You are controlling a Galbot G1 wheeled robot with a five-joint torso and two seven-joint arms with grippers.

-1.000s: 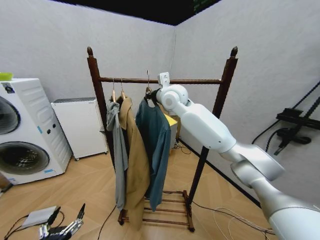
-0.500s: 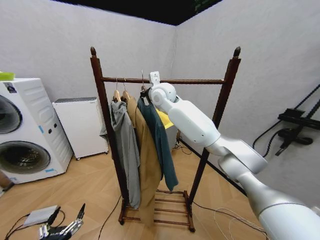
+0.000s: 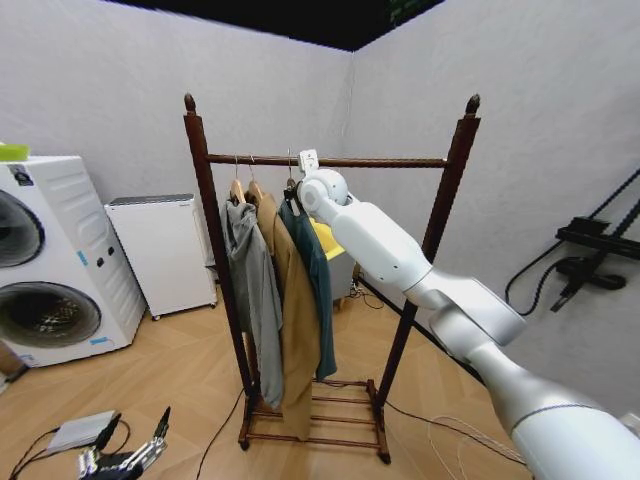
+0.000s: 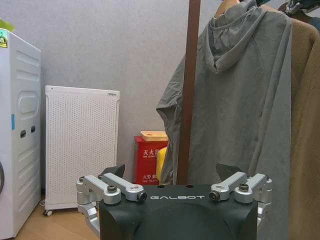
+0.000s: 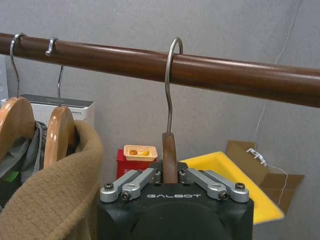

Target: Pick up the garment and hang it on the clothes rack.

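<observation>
The garment [image 3: 316, 285], a long dark teal jacket, hangs edge-on at the right of the row on the clothes rack [image 3: 455, 210]. My right gripper [image 3: 296, 194] is up under the twisted crossbar [image 3: 380, 162], shut on the hanger. In the right wrist view the right gripper [image 5: 169, 172] clamps the hanger's wooden neck [image 5: 169, 150], and the metal hook [image 5: 171, 65] loops over the crossbar [image 5: 235, 75]. My left gripper [image 3: 135, 435] is parked low near the floor. In the left wrist view the left gripper [image 4: 175, 182] stands open with nothing between its fingers.
A grey hooded jacket [image 3: 255, 295] and a tan-brown long coat [image 3: 296, 330] hang left of the teal one. A washing machine [image 3: 45, 260] and a white appliance [image 3: 160, 250] stand at the left wall. Cables [image 3: 450, 430] lie on the floor right of the rack.
My right gripper has carried the hanger in toward the crossbar and a little lower. The teal jacket has swung from broadside to edge-on beside the tan coat. The left arm has not moved.
</observation>
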